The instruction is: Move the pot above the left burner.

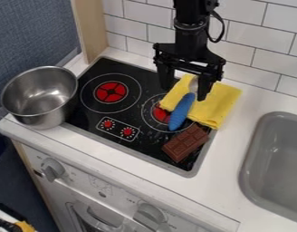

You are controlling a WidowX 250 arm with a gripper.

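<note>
Pot well left of the wide-set jaws.
Best to pinch its nearer rim squarely, lift level, then ease it over the left burner, between pot and jaws. Below them lie a blue-handled utensil, chocolate bar and yellow cloth; rightward, a sink in the white bench, tiled wall behind.

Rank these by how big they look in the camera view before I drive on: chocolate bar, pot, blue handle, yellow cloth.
1. Pot
2. Yellow cloth, though it is partly covered
3. Chocolate bar
4. Blue handle
</note>
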